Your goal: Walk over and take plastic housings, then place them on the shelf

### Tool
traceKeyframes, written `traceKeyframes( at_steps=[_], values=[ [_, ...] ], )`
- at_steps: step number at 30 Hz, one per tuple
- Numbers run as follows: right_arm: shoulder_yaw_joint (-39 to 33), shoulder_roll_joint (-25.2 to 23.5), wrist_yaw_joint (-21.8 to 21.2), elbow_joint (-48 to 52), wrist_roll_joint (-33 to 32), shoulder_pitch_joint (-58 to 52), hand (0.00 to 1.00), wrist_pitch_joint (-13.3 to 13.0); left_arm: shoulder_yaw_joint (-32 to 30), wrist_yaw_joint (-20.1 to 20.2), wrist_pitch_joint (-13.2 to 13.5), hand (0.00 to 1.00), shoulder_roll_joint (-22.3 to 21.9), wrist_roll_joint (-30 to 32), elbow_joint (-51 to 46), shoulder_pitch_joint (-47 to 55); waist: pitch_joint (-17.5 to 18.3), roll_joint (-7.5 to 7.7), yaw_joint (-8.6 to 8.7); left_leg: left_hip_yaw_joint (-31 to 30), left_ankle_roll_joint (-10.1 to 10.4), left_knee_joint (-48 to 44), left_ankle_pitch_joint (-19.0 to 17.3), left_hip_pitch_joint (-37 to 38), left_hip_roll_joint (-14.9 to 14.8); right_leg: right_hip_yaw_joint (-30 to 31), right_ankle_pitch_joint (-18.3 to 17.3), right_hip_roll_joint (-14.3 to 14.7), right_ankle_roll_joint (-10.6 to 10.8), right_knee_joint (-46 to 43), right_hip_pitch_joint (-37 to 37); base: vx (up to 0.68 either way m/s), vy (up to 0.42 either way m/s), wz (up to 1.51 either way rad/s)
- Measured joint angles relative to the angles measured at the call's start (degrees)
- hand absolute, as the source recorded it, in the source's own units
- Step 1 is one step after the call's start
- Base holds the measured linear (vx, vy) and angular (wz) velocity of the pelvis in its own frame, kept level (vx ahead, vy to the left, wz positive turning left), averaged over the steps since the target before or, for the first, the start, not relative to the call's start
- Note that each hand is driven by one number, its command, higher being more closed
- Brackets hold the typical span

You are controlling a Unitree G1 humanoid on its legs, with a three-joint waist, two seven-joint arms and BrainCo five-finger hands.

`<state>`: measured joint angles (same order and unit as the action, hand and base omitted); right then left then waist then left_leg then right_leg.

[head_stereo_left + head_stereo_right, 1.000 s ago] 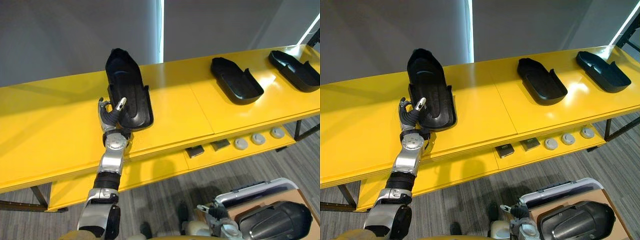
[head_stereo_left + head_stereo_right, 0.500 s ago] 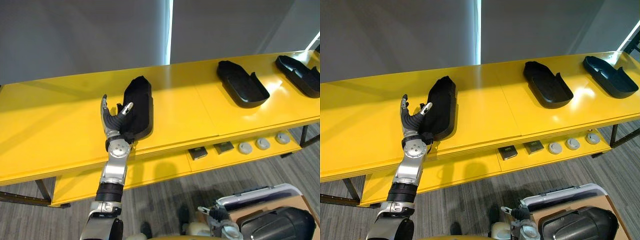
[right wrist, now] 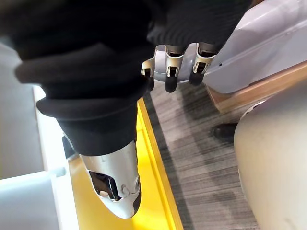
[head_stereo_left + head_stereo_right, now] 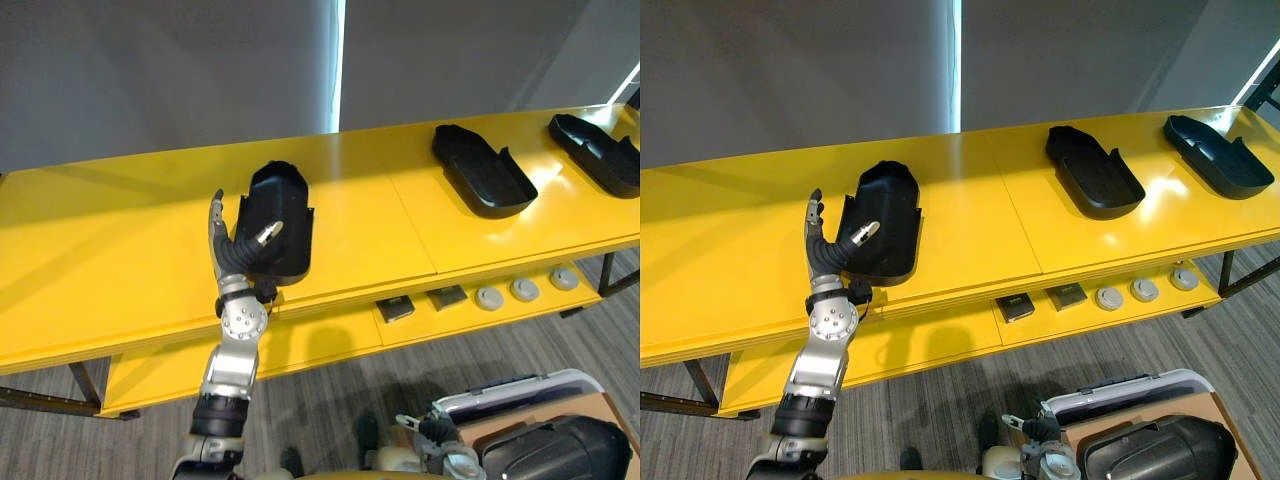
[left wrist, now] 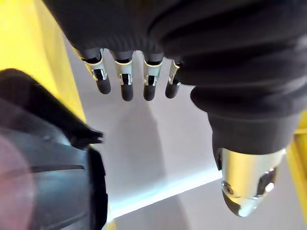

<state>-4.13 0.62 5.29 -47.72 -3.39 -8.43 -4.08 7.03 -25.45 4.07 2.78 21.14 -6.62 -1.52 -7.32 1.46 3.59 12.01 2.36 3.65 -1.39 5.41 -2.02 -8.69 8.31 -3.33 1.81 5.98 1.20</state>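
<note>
**Three black housings on the yellow shelf, left hand open beside the nearest**

Three plastic housings lie on the top of the yellow shelf [image 4: 120, 250], well apart from one another. All are matt black, elongated shells with a rounded end and raised side walls.

The nearest housing [image 4: 283, 215] rests tilted on the shelf top at 1 o'clock from the left hand [image 4: 232, 252]. Its domed end points away and its squarer end is near the shelf's front edge.

Left hand: fingers straight and spread from the thumb, nothing gripped. The thumb tip shows over the housing's near wall; we cannot tell whether it touches.

The middle housing [image 4: 483, 172] lies hollow side up at 2 o'clock from the hand. The far housing [image 4: 600, 150] is beyond it by the frame's edge.

Right hand [image 3: 171, 76]: low at 5 o'clock, fingers relaxed and holding nothing, close to a pale bin [image 4: 520, 395] with a glossy grey shell [image 4: 560, 450] inside.

The shelf surface is smooth and glossy. Its lower tier [image 4: 330, 345] carries grey round discs [image 4: 524, 290] and dark square pieces [image 4: 396, 309]. The floor [image 4: 320, 400] is grey striped carpet.
</note>
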Motion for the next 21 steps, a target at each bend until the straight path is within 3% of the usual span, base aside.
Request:
traceKeyframes(
  at_steps=[5,13,21],
  values=[
    [0.0,0.4,0.0,-0.6,0.0,-0.7,0.0,0.0,2.6,4.3,1.7,1.0,0.3,1.0,-0.1,8.1,1.3,-0.25,-1.27,0.0,0.2,0.2,-0.1,0.0,0.0,-0.2,-0.2,0.0,0.3,0.0,0.0,0.0,0.0,0.01],
    [0.5,0.4,0.8,-1.0,0.1,-0.9,0.0,0.0,4.6,7.8,3.2,1.0,0.7,1.0,2.5,11.7,2.1,-0.2,-1.55,-0.4,0.2,0.4,-0.1,0.0,0.0,-0.6,-0.6,-0.1,0.7,0.0,-0.2,0.0,0.0,0.02],
    [0.7,0.4,1.1,-1.0,0.1,-0.9,0.0,0.0,6.5,8.0,3.1,1.0,0.8,2.5,8.2,10.5,2.8,-0.15,-1.35,-0.5,0.2,0.5,-0.1,-0.1,0.0,-0.7,-0.9,-0.1,1.1,0.0,0.1,0.0,0.0,0.0]
  ],
)
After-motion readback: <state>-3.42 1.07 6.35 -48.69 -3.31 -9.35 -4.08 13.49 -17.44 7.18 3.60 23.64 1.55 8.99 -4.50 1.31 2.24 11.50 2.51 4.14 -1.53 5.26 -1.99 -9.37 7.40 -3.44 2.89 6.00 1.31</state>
